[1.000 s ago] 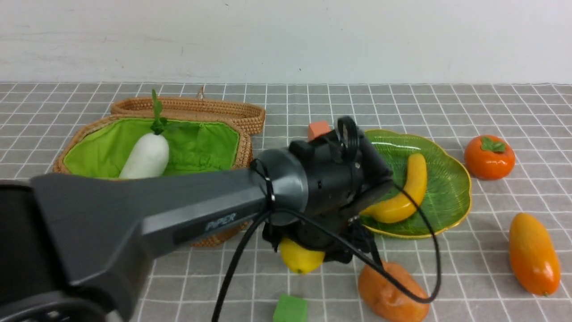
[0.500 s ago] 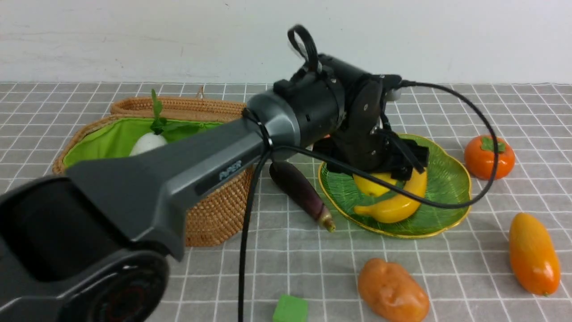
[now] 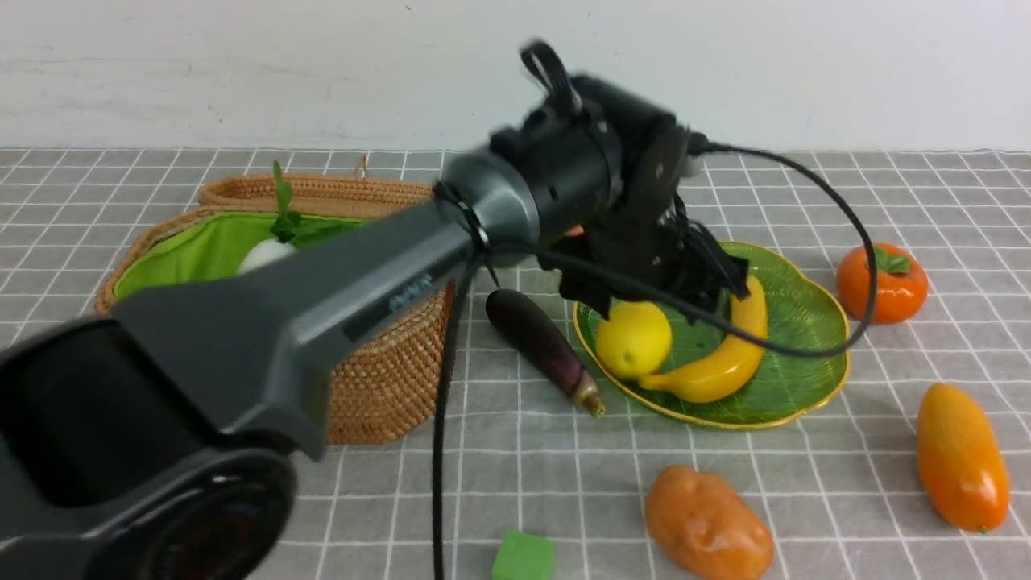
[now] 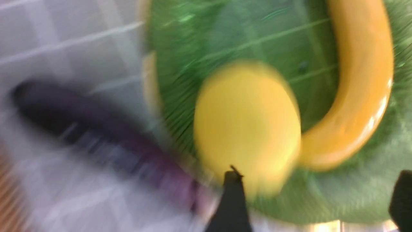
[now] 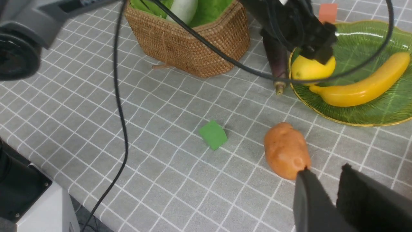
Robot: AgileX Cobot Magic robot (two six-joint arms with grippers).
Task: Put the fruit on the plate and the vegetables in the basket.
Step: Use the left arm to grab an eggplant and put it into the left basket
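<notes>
The green plate (image 3: 805,395) holds a banana (image 3: 725,358) and a lemon (image 3: 634,338) side by side. My left gripper (image 3: 656,282) hovers open just above them; in the blurred left wrist view the lemon (image 4: 246,125) lies free beyond the gripper (image 4: 317,196). The eggplant (image 3: 538,342) lies between the plate and the basket (image 3: 387,387), which holds the radish (image 3: 262,254). On the cloth lie the potato (image 3: 707,524), mango (image 3: 962,455) and persimmon (image 3: 880,282). My right gripper (image 5: 325,177) hangs high above the table, a narrow empty gap between its fingers.
A green cube (image 3: 523,556) sits near the front edge and an orange cube (image 5: 327,12) behind the plate. The left arm and its black cable (image 3: 439,451) cross the middle of the scene. The basket's lid (image 3: 322,192) lies open behind it.
The left arm lifted the lemon from the front of the table, swung it over the plate and let it go. The lemon now rests beside the banana.
</notes>
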